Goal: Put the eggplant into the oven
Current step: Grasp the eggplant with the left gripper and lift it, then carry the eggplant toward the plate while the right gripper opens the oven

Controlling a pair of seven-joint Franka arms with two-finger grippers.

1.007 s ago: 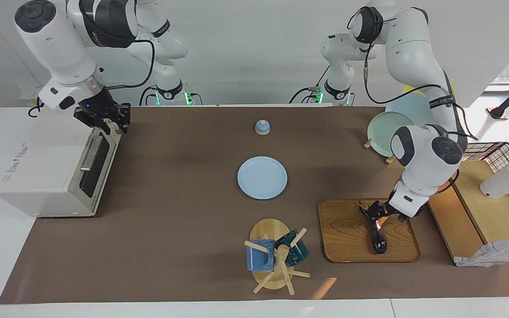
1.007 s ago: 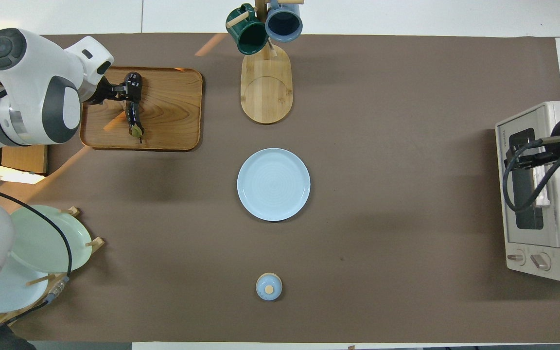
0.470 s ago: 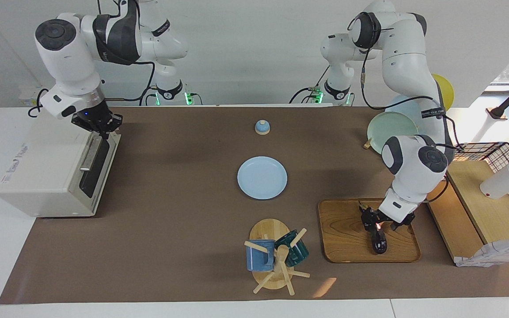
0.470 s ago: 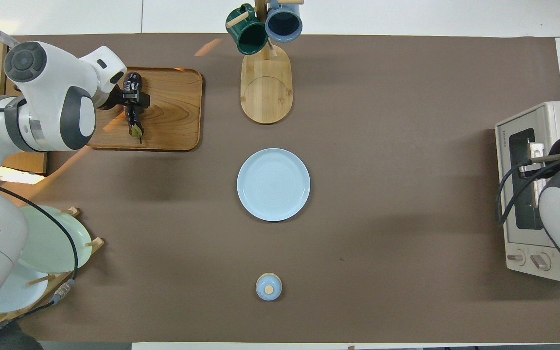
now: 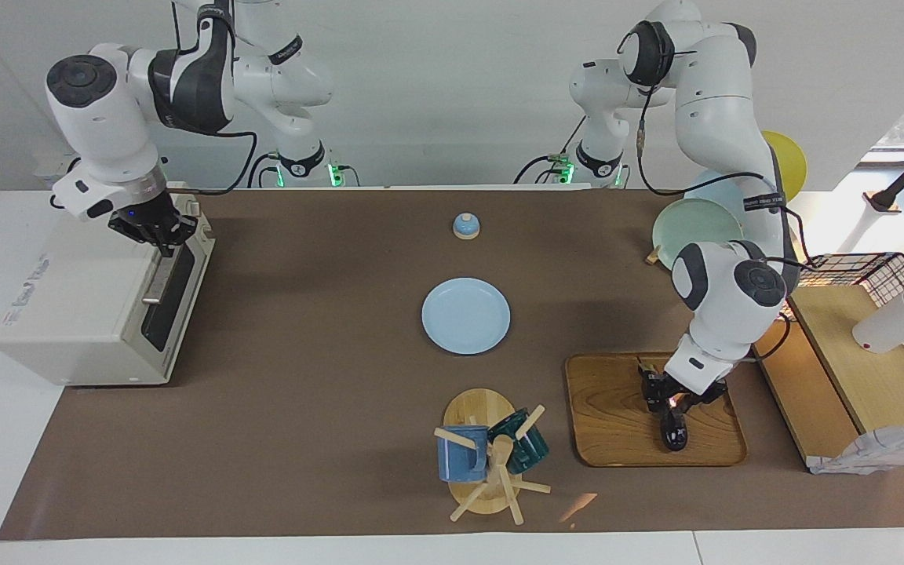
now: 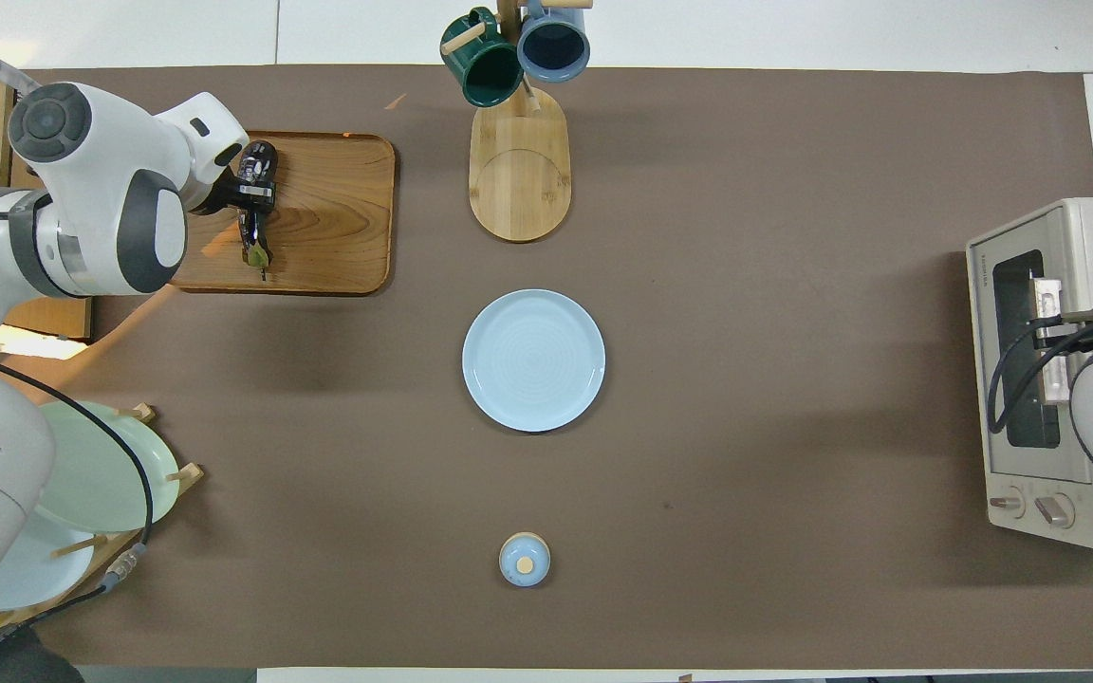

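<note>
Your left gripper (image 5: pixel 668 399) is down on the wooden tray (image 5: pixel 617 439) at the left arm's end of the counter (image 5: pixel 326 408), its fingers pinching the eggplant (image 5: pixel 673 433) around its middle. The eggplant lies on the tray, its rounded dark end pointing away from the robots and its green stem end (image 6: pixel 258 254) toward them.

Your right gripper (image 5: pixel 163 235) sits at the top front edge of the oven (image 5: pixel 83 306), at the middle of the bar handle (image 5: pixel 157 275), with its fingers pressed together; you cannot tell from here whether they grip the handle. The oven stands at the right arm's end of the counter with its dark glass door (image 6: pixel 1021 351) shut.

Between the two ends, a blue plate (image 5: pixel 465 315) lies mid-counter. A mug rack (image 5: pixel 487 463) with a blue and a green mug stands farther from the robots than the plate, and a small blue lidded jar (image 5: pixel 465 226) sits nearer to them.
</note>
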